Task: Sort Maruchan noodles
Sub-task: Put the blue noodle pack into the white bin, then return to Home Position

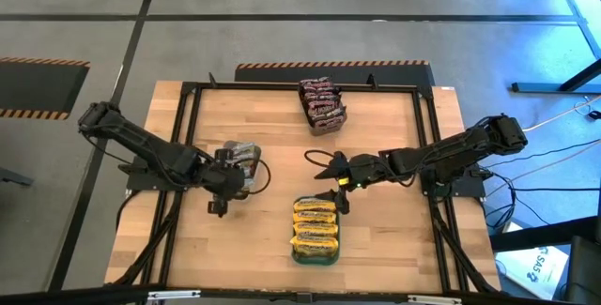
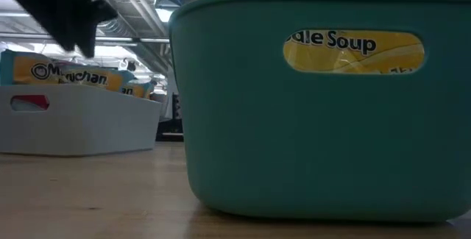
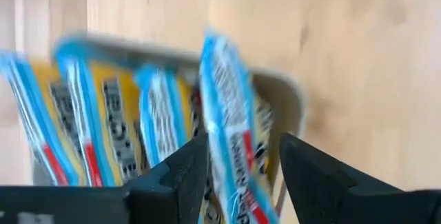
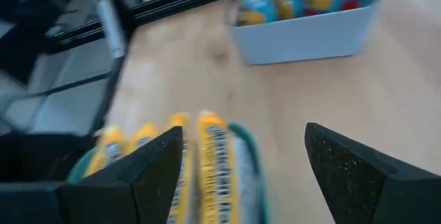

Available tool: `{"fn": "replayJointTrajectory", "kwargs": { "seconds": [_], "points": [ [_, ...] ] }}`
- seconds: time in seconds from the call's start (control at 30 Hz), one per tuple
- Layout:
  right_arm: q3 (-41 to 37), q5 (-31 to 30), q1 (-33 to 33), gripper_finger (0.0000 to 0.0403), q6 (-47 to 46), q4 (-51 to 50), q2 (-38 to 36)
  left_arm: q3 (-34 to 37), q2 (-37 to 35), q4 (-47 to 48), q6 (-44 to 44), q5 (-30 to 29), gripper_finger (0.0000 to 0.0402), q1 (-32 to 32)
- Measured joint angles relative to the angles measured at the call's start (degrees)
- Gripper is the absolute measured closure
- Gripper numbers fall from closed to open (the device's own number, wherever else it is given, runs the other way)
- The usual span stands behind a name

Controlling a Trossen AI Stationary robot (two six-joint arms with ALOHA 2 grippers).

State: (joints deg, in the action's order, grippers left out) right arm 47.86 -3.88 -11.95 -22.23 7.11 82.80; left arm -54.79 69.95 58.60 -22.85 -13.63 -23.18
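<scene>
A grey tray (image 1: 242, 162) at the table's left holds several yellow, blue-edged Maruchan noodles packets (image 3: 103, 114) standing on edge. My left gripper (image 3: 242, 141) hovers open above it. Its fingers stand on either side of the top edge of one upright packet (image 3: 224, 107). In the high view that gripper (image 1: 223, 197) is at the tray's near side. My right gripper (image 1: 324, 178) waits open over the far end of a teal tray (image 1: 315, 253), which holds yellow packets (image 4: 207, 162) on edge. Dark maroon packets (image 1: 322, 103) fill a tray at the far edge. My left gripper comes from above, pointing steeply down, astride the upright packet's top edge (image 3: 231, 176). A gap shows between the packet and one finger (image 3: 310, 176). Whether the other finger touches the packet I cannot tell. The packet stands in the grey tray among the others.
In the low view the teal tray (image 2: 316, 136) fills the near right, with a yellow packet (image 2: 353, 51) showing through its handle slot. The grey tray (image 2: 81, 125) is behind it on the left. A black frame (image 1: 188, 94) borders the wooden table. Bare wood lies between the trays.
</scene>
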Motion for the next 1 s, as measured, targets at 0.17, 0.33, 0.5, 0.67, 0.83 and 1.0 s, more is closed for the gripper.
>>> {"fn": "replayJointTrajectory", "kwargs": {
  "seconds": [0.17,0.33,0.5,0.67,0.83,1.0],
  "points": [
    [1.4,6.2,1.3,0.0118,3.2,-1.4,-0.5,0.9,-6.2,-9.0,8.7,-1.0,0.0229,0.3],
    [1.9,6.6,4.5,0.0144,7.9,-6.2,-5.8,7.9,-15.7,-25.5,17.1,1.3,0.0231,3.3],
    [-1.8,4.5,6.9,0.0232,11.9,-9.6,-14.2,14.5,-23.8,-35.4,21.7,4.0,0.0232,8.3],
    [-6.6,3.4,9.2,0.0328,12.2,-9.8,-24.0,18.4,-30.3,-36.7,18.9,3.7,0.0232,10.2],
    [-11.6,0.4,9.0,0.039,12.2,-10.2,-34.5,21.6,-32.7,-38.8,9.4,3.3,0.0232,10.2],
    [-16.0,-3.2,9.0,0.0393,11.9,-9.2,-42.4,24.9,-32.6,-43.9,13.8,-0.4,0.0239,10.2]
  ]
}}
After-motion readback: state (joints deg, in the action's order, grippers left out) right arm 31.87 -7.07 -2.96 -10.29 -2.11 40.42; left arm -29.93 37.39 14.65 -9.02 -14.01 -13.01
